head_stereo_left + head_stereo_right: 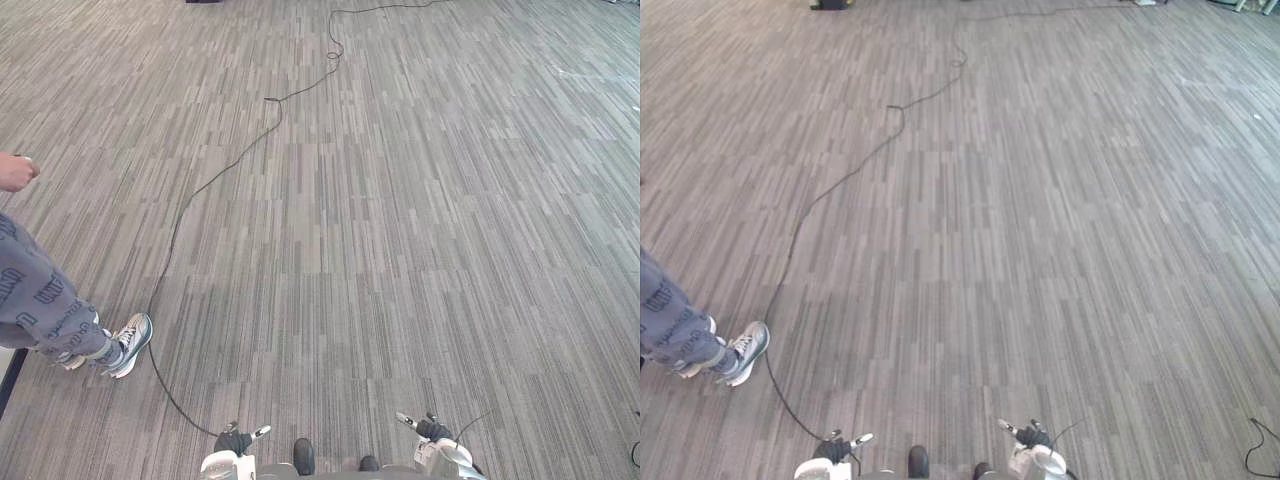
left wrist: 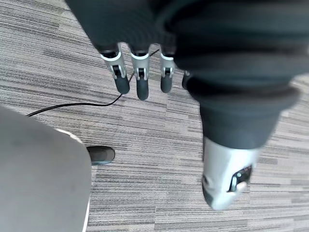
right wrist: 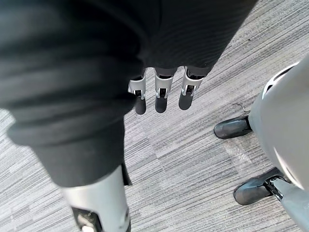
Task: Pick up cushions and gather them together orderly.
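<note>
A person at the left edge is cut off: only a trouser leg (image 1: 40, 308), a shoe (image 1: 129, 342) and a hand (image 1: 14, 172) show over the carpet floor (image 1: 420, 230). The left hand (image 2: 138, 79) and right hand (image 3: 162, 94) hang low, fingers straight and spread, empty. I cannot tell where the cushions lie.

This is a large open indoor room of the office or lab kind. The floor (image 1: 430, 230) is commercial carpet in grey, laid in tiles of narrow streaks, and it stretches wide to the far edge of both eye views. A person (image 1: 40, 300) in patterned grey trousers and grey-and-white sneakers (image 1: 128, 343) stands on it at the left, and a small dark object (image 1: 830, 4) sits at the far edge, too little of it showing to tell what it is.
</note>
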Motion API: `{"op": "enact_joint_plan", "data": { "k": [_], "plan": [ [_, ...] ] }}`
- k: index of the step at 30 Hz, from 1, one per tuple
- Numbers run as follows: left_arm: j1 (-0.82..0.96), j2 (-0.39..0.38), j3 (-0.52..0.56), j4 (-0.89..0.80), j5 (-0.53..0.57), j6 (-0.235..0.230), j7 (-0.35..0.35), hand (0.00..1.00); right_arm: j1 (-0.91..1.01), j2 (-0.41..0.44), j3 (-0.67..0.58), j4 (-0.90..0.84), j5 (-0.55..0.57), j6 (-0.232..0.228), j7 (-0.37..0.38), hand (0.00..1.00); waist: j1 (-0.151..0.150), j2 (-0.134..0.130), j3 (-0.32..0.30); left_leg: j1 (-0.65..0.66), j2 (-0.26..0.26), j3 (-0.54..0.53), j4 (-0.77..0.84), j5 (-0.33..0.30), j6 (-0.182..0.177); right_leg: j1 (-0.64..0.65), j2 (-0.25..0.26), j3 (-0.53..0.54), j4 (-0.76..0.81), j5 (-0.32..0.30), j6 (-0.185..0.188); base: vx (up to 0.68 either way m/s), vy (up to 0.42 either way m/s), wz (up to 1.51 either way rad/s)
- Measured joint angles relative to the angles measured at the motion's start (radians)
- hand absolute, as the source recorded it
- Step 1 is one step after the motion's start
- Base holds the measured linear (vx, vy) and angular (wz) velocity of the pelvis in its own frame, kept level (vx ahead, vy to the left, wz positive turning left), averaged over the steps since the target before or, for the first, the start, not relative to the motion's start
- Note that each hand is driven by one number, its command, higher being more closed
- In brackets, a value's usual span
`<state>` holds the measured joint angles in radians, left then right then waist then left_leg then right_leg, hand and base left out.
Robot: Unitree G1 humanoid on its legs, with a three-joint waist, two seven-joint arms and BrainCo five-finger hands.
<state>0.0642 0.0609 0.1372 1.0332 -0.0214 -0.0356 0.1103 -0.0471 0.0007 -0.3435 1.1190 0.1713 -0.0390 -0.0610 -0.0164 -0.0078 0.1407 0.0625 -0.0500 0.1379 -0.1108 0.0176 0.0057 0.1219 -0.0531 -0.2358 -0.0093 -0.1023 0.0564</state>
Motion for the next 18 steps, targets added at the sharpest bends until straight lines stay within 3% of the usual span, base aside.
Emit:
{"op": "enact_joint_plan", "data": {
  "k": [5,8,10,14,17,18],
  "plan": [
    [-0.009,0.000,0.000,-0.002,-0.001,0.000,-0.002,0.00,-0.007,-0.002,-0.009,0.000,0.009,-0.001,0.000,0.00,-0.002,0.002,0.017,-0.028,0.002,-0.013,0.003,0.007,-0.002,-0.023,0.001,-0.028,0.014,-0.005,-0.006,-0.06,-0.013,0.18],
    [-0.014,0.004,0.001,-0.010,-0.002,-0.001,-0.003,0.00,-0.009,0.002,-0.009,-0.004,0.026,-0.002,0.000,0.00,0.000,-0.012,0.034,-0.044,-0.010,-0.009,0.015,-0.002,-0.001,-0.030,-0.016,-0.041,0.041,-0.052,-0.007,-0.09,-0.006,0.18],
    [-0.017,0.004,0.006,-0.038,-0.004,-0.002,-0.005,0.00,-0.009,0.002,-0.018,-0.009,0.026,-0.003,0.000,0.00,0.001,-0.019,0.050,-0.120,-0.004,0.011,0.167,-0.067,-0.002,-0.044,-0.030,-0.056,0.062,-0.062,-0.008,-0.08,-0.008,0.22],
    [-0.012,-0.022,0.053,-0.092,-0.022,-0.005,-0.005,0.00,0.032,0.013,-0.029,-0.102,0.026,-0.006,-0.009,0.00,0.019,-0.002,0.080,-0.255,0.073,0.128,0.515,-0.214,-0.028,-0.038,-0.032,-0.070,0.145,-0.130,-0.020,-0.07,0.061,0.10],
    [-0.014,-0.026,0.064,-0.103,-0.025,-0.007,-0.004,0.00,0.045,0.016,-0.035,-0.123,0.026,-0.010,-0.021,0.00,0.020,0.007,0.080,-0.326,0.139,0.164,0.632,-0.293,0.013,-0.038,-0.046,-0.076,0.178,-0.167,-0.003,0.07,0.172,0.13],
    [-0.014,-0.029,0.071,-0.113,-0.025,-0.010,-0.004,0.00,0.045,0.018,-0.034,-0.123,0.026,-0.010,-0.023,0.00,0.020,0.003,0.080,-0.352,0.159,0.161,0.615,-0.289,0.008,-0.036,-0.062,-0.076,0.178,-0.174,0.009,0.17,0.227,0.06]
  ]
}}
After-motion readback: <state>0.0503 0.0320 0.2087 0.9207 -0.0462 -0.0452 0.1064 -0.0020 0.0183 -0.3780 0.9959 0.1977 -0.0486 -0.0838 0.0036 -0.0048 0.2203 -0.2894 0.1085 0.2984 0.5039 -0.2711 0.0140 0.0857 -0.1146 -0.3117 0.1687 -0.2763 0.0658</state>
